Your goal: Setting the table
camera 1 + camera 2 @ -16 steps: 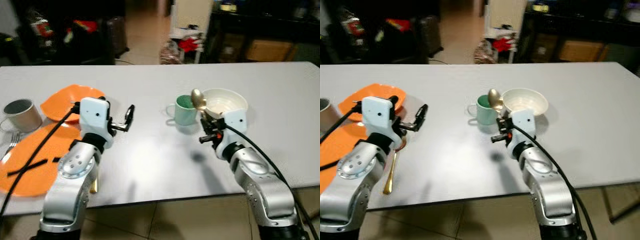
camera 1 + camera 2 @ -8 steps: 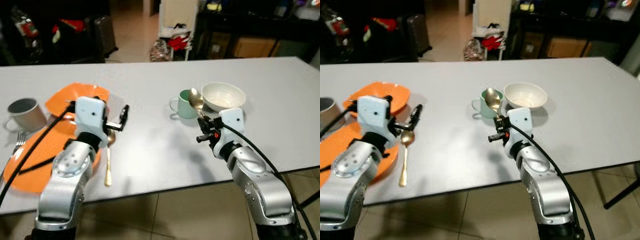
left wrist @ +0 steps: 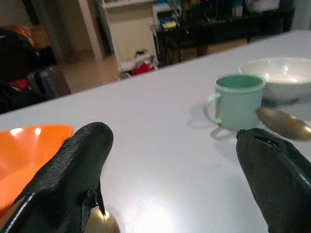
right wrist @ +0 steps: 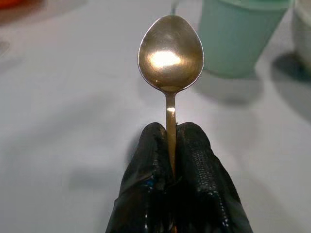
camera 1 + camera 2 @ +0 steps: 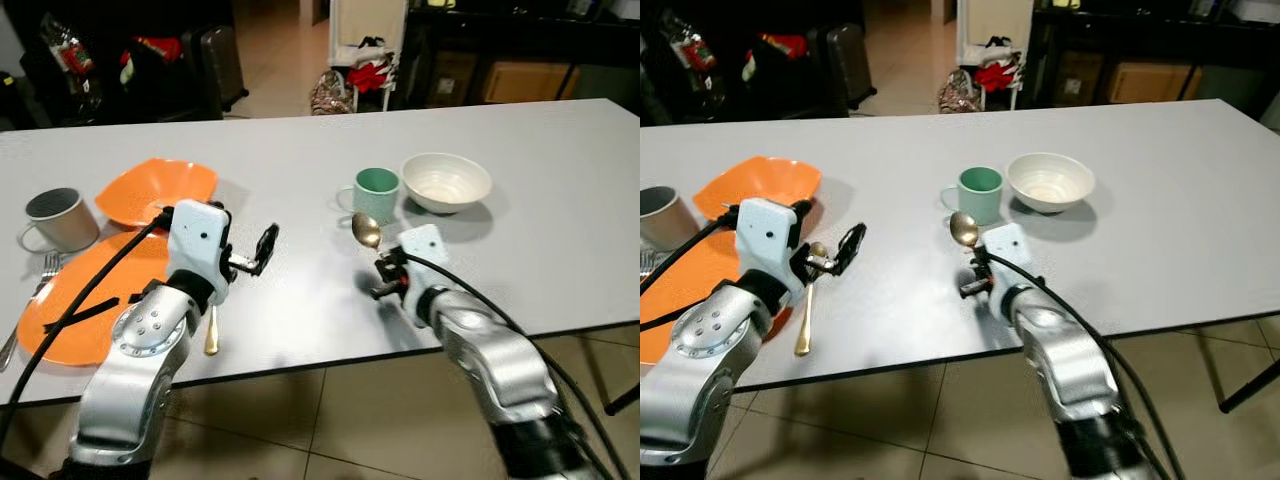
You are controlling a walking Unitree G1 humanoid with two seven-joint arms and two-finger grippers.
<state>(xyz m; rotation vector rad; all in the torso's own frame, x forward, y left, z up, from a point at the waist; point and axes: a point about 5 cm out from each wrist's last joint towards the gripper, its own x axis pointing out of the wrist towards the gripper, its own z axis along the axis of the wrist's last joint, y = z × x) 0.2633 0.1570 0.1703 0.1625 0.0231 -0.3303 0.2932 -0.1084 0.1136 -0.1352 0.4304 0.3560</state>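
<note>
— Right claw (image 4: 170, 145) is clenched on a spoon (image 4: 170, 53), pinching the handle low down, with the bowl sticking up and forward past the fingertips.

— Where's it hanging?

— Above the desk (image 5: 560, 180), near the front edge. The green mug (image 5: 376, 193) is just beyond the spoon's bowl, and the white bowl (image 5: 445, 181) sits beside the mug, on the robot's right.

— And the left claw (image 5: 262, 251)?

— Released, fingers spread wide, holding nothing. A second spoon (image 5: 807, 305) lies flat under it, handle towards the robot, next to the orange plate (image 5: 80, 310).

— So which way does the held spoon go?

— My guess: its long axis points just left of the mug, so the right arm, being much the nearer, only has to lower it and lay it beside the mug or bowl.
</note>
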